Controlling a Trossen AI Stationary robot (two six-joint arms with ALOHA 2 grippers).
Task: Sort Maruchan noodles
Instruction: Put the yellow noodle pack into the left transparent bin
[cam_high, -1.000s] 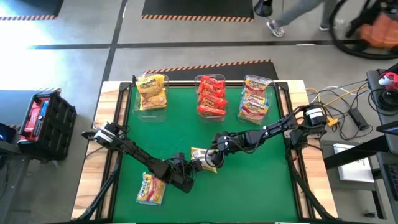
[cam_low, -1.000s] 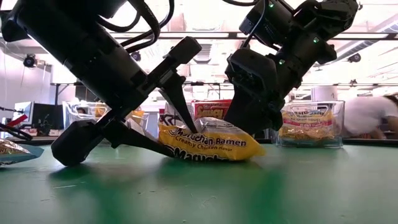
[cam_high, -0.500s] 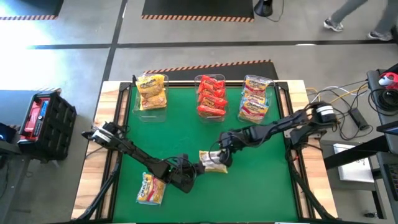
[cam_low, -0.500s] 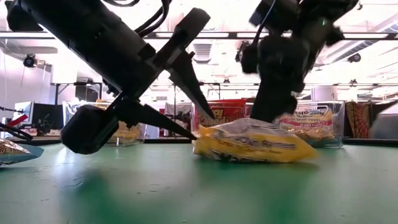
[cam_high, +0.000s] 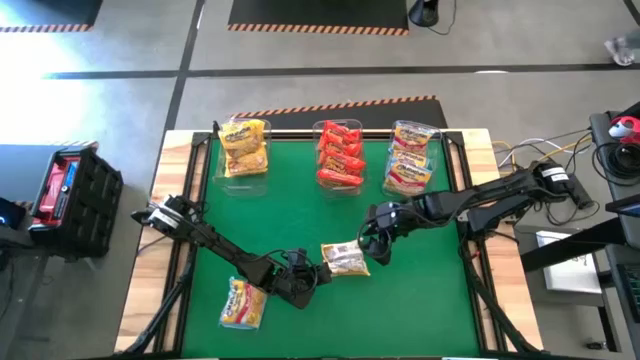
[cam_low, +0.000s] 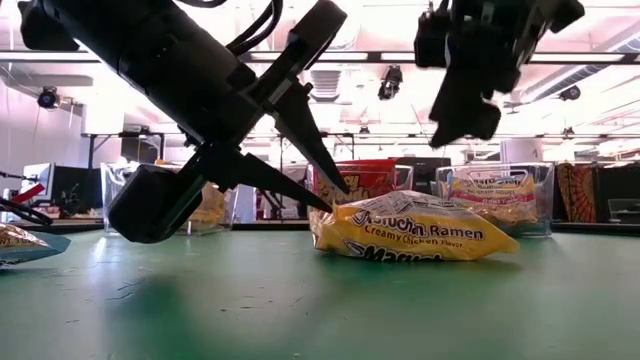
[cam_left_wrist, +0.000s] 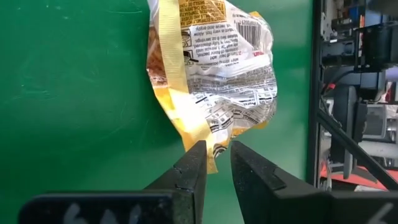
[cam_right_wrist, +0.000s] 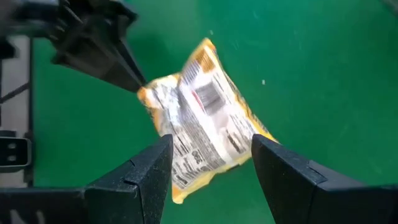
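Note:
A yellow Maruchan noodle packet (cam_high: 345, 259) lies on the green mat near the table's middle; the low view shows its printed face (cam_low: 410, 230). My left gripper (cam_high: 318, 270) reaches in from the near left and is shut on the packet's left end. My right gripper (cam_high: 376, 246) hangs open above and to the right of the packet, with nothing between its fingers (cam_right_wrist: 149, 168). A second packet (cam_high: 243, 303) lies flat at the near left. My left gripper pinches the sealed yellow edge (cam_left_wrist: 211, 140) at the packet's left end between its two fingertips. The fingers (cam_low: 300, 185) come from the table's near left, slanting down. The packet lies on the mat.
Three clear bins stand along the far edge: one with yellow packets (cam_high: 244, 147), one with red packets (cam_high: 339, 153), one with pale multicoloured packets (cam_high: 410, 158). Bare green mat (cam_high: 420, 300) stretches to the near right.
My right gripper has risen off the packet and drawn back toward the table's right edge, still open. The packet has slid a little to the right and settled flat. My left gripper's fingers have shut on its left end.

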